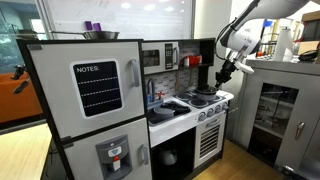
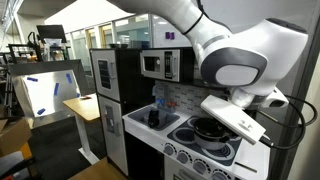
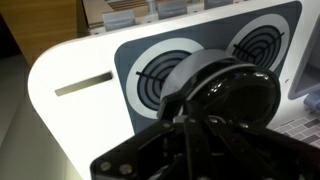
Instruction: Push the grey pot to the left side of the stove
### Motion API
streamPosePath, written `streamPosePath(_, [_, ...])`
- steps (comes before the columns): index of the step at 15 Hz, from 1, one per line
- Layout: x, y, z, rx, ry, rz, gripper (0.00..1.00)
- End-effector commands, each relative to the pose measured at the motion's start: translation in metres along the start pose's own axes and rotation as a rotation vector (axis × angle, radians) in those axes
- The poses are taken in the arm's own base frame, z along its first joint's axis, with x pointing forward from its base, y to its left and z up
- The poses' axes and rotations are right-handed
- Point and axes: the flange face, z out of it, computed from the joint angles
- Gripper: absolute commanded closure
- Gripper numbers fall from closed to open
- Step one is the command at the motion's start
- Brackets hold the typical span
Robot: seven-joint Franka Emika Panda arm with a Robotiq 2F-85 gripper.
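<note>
The grey pot (image 3: 228,82) sits on the stove (image 3: 75,60), partly over a black coil burner (image 3: 158,75); its inside looks dark and shiny. In both exterior views the pot (image 1: 204,92) (image 2: 208,128) rests on the dark grey cooktop (image 1: 214,104) (image 2: 180,143). My gripper (image 3: 188,122) is right at the pot's near rim, fingers dark and close together, holding nothing. In an exterior view the gripper (image 1: 227,70) hangs just above the stove's far side. In the view from the other side the arm's body hides the gripper.
A dark sink (image 1: 166,108) (image 2: 151,118) adjoins the stove. A toy fridge (image 1: 85,100) with a silver frying pan (image 1: 100,35) on top stands beyond it. A microwave (image 2: 155,65) hangs above the counter. A second burner (image 3: 265,40) lies behind the pot.
</note>
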Motion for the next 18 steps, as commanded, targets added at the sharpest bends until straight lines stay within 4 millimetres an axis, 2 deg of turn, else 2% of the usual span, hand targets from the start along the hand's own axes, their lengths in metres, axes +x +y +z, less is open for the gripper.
streamPosePath(1, [0.0,-0.003,-0.021,-0.025,0.078,-0.014,1.0])
streamPosePath(4, [0.007,0.0,-0.034,-0.064,0.126,-0.021,1.0])
streamPosePath(6, [0.012,-0.002,-0.035,-0.088,0.162,-0.003,1.0])
streamPosePath(12, [0.016,-0.019,-0.009,-0.082,0.184,-0.017,1.0])
streamPosePath(18, [0.005,-0.028,0.01,-0.065,0.173,-0.048,1.0])
